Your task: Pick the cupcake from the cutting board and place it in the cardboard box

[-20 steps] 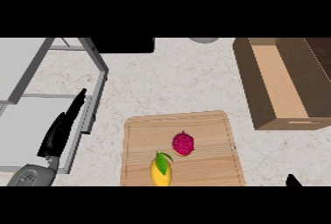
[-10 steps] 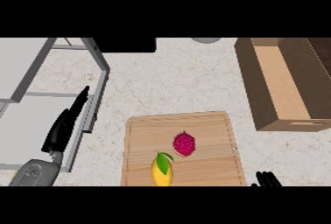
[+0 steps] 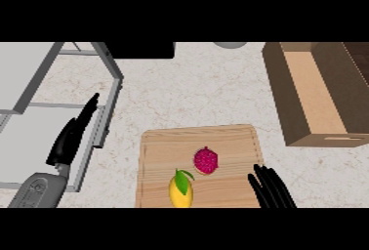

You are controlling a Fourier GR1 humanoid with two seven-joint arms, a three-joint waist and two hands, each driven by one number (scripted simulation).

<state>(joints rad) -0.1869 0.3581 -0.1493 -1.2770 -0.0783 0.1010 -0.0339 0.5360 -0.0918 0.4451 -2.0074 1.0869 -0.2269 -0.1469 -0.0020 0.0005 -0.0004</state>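
A wooden cutting board lies at the lower middle of the counter. On it sits a pink-red cupcake, and just below-left of that a yellow fruit with green leaves. The open cardboard box stands at the upper right, long side running away from me. My right hand rises from the lower edge over the board's right side, fingers straight, a short way right of and below the cupcake, not touching it. My left hand rests open at the left, fingers pointing up.
A grey sink or rack with a metal frame fills the left side. A dark block and a grey round object sit at the far edge. Bare speckled counter lies between the board and the box.
My right hand has come up from the lower right corner and now reaches over the board's right edge, closer to the cupcake. The left hand, cupcake and box have not moved.
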